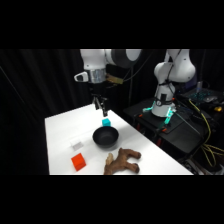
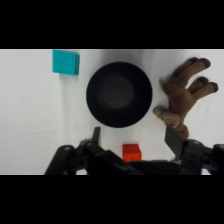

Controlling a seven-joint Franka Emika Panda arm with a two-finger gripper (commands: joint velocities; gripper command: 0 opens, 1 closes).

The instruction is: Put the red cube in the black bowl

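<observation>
While the arm hung over the bench [image 1: 60, 130], things lay thus:
Bowl [image 1: 105, 137]: sat mid-bench, nothing inside.
Toy [image 1: 122, 161]: lay beside the bowl.
Hand [image 2: 132, 137]: hovered above the bowl, fingers spread apart, holding nothing.
Red cube [image 1: 78, 161]: rested on the bench near the bowl, apart from it.
Teal cube [image 1: 106, 121]: sat just behind the bowl.

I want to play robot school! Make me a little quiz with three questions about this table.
1. True or false: the red cube is already inside the black bowl.
2. Which thing sits closest to the gripper in the side view? A) teal cube B) brown plush toy C) small white block
3. Fill in: the inside of the bowl is ____.

Key: 1 false, the cube sits on the table beside the bowl. 2 A. 3 empty.
</observation>
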